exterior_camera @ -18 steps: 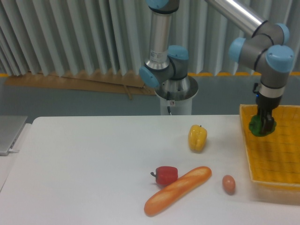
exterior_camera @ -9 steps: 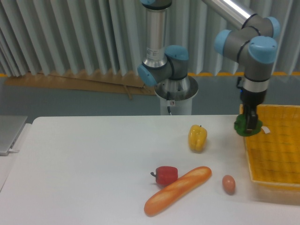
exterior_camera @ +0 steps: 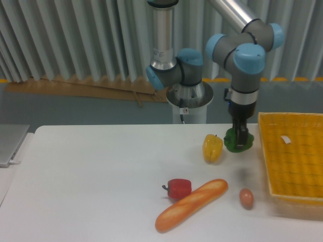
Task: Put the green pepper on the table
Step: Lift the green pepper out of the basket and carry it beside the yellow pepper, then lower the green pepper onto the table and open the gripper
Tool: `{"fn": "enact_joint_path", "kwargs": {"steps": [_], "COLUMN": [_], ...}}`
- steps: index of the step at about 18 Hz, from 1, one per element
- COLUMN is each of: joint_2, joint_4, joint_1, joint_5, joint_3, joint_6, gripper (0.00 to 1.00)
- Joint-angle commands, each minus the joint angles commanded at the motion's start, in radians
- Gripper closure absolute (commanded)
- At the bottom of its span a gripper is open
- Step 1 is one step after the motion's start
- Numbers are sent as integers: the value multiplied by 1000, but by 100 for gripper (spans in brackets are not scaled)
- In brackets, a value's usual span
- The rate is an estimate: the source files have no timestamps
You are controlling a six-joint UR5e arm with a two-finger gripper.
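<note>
Moved since a second ago: gripper (exterior_camera: 239, 139) and green pepper (exterior_camera: 238, 141) have swung from over the basket (exterior_camera: 295, 166) toward 9 o'clock, out past its near rim; everything else has kept its place.
Hand state: fingers closed on the green pepper, pinching it from above.
Green pepper: carried in the gripper, just at 3 o'clock of the yellow pepper (exterior_camera: 212, 147), between it and the basket; it is held high, well above the table (exterior_camera: 101, 176).
Why held so: a top grip lets the arm lower the pepper straight down onto bare tabletop; the spot chosen seems to be farther left, past the yellow pepper, clear of the basket rim.
Other things: red pepper (exterior_camera: 178, 188) and bread loaf (exterior_camera: 192, 204) lie touching at 7 o'clock of the gripper; egg (exterior_camera: 246, 198) sits at 6 o'clock, near the basket.
Basket contents: one small white scrap (exterior_camera: 286, 139), too small to read.
Writing and brands: none legible anywhere; the arm's base carries a small sticker, unreadable.
Step, as I judge it: carrying the pepper across the table.
</note>
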State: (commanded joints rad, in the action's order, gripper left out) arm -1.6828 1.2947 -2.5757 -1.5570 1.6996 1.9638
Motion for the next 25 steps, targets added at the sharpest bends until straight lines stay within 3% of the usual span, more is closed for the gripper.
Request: {"fn": "enact_joint_path", "kwargs": {"steps": [6, 11, 15, 25], "joint_2": [-8, -50, -94, -120], "joint_4": [-8, -86, -87, -118], "joint_1": [103, 206, 238, 238], "joint_5": [-5, -50, -81, -81], "joint_3": [9, 15, 17, 35], "joint_6": [-158, -295, -286, -286], "gripper": [46, 46, 45, 43]}}
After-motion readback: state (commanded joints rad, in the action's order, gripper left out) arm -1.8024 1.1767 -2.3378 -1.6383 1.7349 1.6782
